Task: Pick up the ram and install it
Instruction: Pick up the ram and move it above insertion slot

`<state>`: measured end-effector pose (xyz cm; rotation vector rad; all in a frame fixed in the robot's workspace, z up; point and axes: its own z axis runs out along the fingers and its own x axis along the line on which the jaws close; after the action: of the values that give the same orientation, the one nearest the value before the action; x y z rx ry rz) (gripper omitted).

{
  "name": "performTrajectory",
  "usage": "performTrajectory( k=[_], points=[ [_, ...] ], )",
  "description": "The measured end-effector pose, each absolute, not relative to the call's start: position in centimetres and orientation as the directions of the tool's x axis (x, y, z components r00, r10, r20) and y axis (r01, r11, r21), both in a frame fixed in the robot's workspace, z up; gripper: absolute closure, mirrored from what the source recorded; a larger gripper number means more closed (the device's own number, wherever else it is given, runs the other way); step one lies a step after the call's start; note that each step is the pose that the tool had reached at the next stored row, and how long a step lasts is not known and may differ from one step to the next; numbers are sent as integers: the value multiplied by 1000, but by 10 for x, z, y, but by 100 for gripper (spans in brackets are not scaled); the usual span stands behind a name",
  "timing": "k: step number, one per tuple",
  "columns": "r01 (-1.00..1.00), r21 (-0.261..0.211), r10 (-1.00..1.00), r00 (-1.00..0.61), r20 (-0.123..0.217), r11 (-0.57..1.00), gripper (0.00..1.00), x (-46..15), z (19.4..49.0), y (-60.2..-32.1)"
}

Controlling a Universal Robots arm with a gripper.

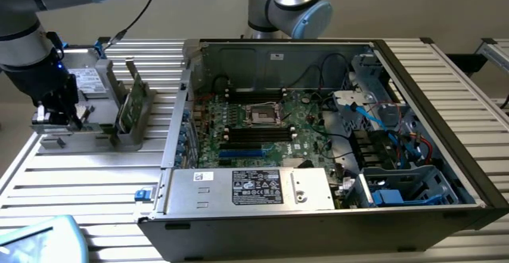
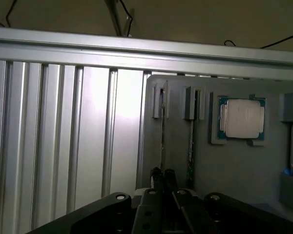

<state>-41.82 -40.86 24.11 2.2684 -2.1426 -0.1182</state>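
grey slatted worktop [image 2: 63, 136] is seen carrying the holder [image 2: 234, 170], where the ram [image 2: 162, 131] is stood on edge in a slot [image 2: 157, 103], a second stick [image 2: 191, 141] just beside. the jaws are clenched, lined up with its edge; a grip cannot be told. a square, straight hold is advised, the slot being narrow

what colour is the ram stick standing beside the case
Ram stick is dark green, clearest in the exterior view.

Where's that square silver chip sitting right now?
In the wrist view, the silver chip lies flat in a recess of the grey holder, beside two thin boards standing on edge in slots.
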Motion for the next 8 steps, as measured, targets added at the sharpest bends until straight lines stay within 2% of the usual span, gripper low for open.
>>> performTrajectory(
  k=[8],
  points=[
    [-996, 69, -998, 55, -37, -58, 87, -418, 262, -409]
  ],
)
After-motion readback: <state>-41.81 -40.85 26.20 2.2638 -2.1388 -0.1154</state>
